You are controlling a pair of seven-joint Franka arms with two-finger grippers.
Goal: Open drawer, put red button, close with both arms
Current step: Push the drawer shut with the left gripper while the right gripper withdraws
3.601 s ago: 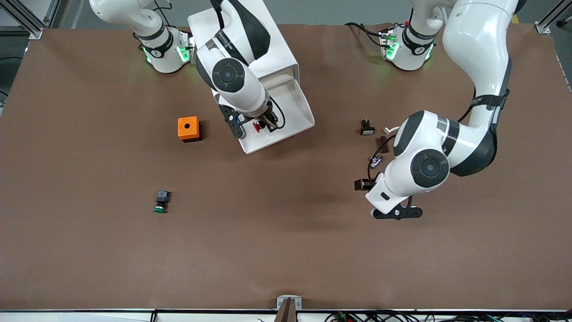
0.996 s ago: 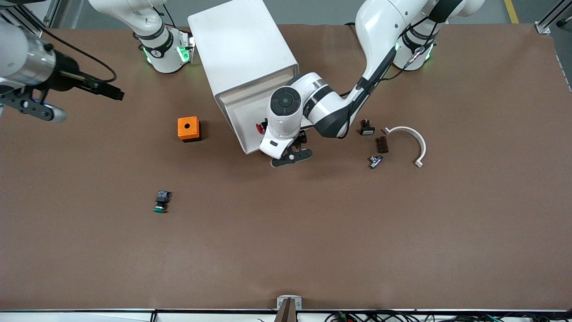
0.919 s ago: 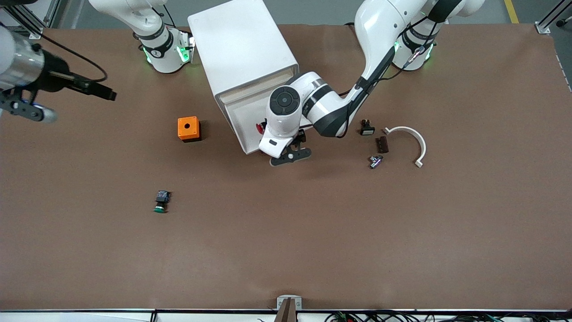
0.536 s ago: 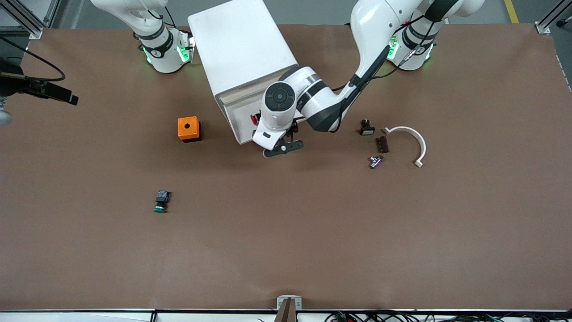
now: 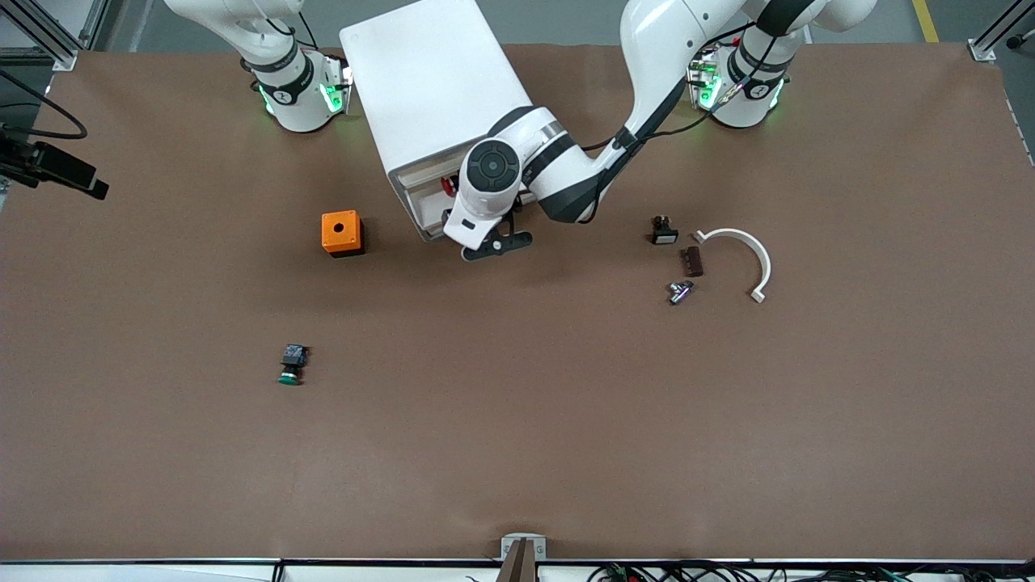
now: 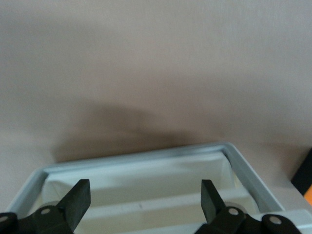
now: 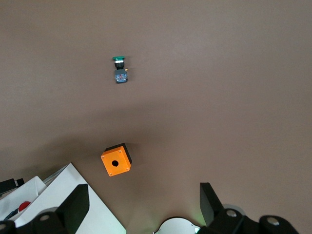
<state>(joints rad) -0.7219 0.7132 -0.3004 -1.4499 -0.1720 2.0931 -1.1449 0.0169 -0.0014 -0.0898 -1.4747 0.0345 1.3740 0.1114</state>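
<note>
Red button (image 5: 446, 184) already in drawer (image 5: 420, 217); drawer nearly shut, only closing left. Left gripper (image 5: 495, 244) at drawer front, jaws apart, empty. Right gripper (image 7: 141, 207) waits high by right arm's end, jaws apart, empty.

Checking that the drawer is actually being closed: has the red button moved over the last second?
Yes. The red button has travelled with the drawer toward the cabinet, ending slightly nearer to the unmoved orange box.

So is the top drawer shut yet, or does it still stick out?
Partly open. The top drawer still sticks out of the cabinet, the red button showing inside, with the open left gripper at its front.
</note>
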